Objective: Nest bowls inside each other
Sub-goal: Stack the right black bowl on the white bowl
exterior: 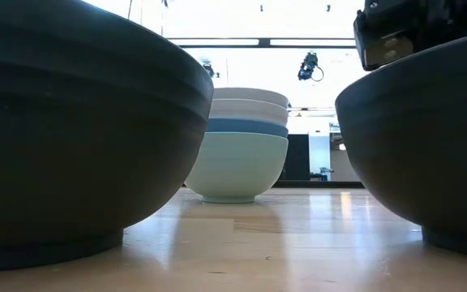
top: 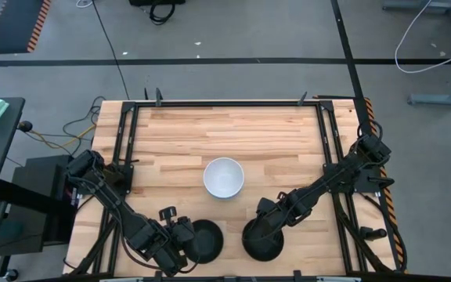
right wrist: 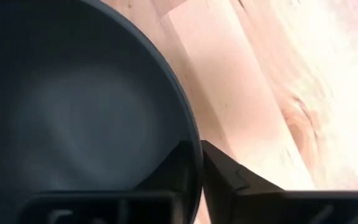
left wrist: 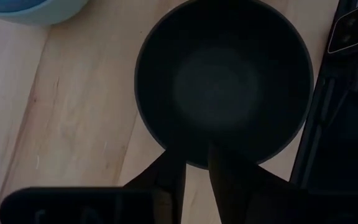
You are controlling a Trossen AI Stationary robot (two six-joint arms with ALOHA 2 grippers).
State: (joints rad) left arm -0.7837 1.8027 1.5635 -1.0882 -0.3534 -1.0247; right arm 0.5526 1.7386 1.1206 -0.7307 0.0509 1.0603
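From above, the stack of nested round bowls (top: 224,178) shows only its white top bowl; the rest hide beneath. Both black round bowls (exterior: 71,130) overflow the low view's edges. The right gripper's fingers (right wrist: 229,177) are cut off.

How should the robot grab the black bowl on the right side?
By its thin rim, coming down from above. The right black bowl sits upright and open on the table, so one finger goes inside the wall, one outside. The right tool is already pinching it that way.
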